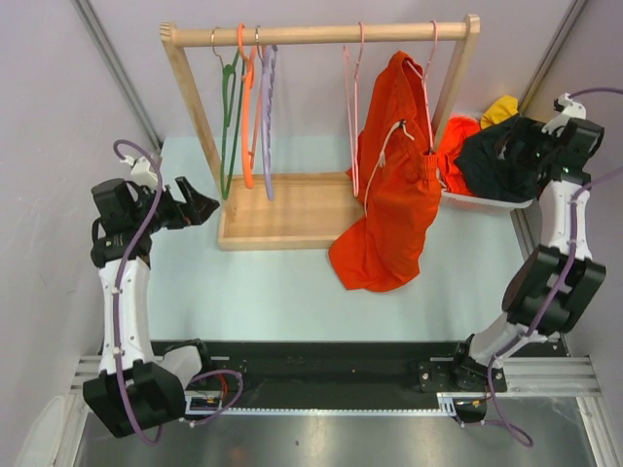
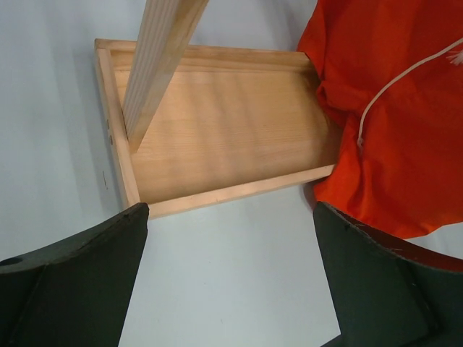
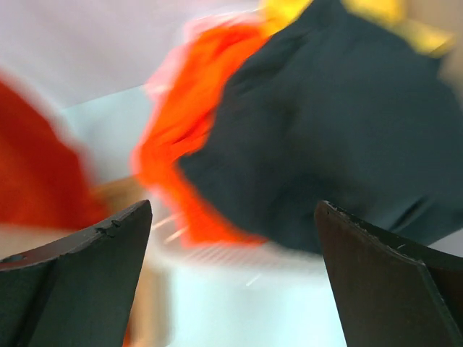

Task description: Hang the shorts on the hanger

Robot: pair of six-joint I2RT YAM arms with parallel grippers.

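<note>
Two claws gape wide, empty: right gripper (image 3: 233, 207) faces shorts (image 1: 496, 156) upper right, just beside; left gripper (image 1: 200, 207) well apart.

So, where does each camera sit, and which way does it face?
Top external: high behind the robot, looking down on the table and wooden rack; left arm and right arm show.
Left wrist: on the left arm, facing the rack's base and orange shorts; left jaws open below.
Right wrist: on the right arm, facing the black shorts, blurred; right jaws open below.
Shared: top and right wrist both show the black shorts.
</note>
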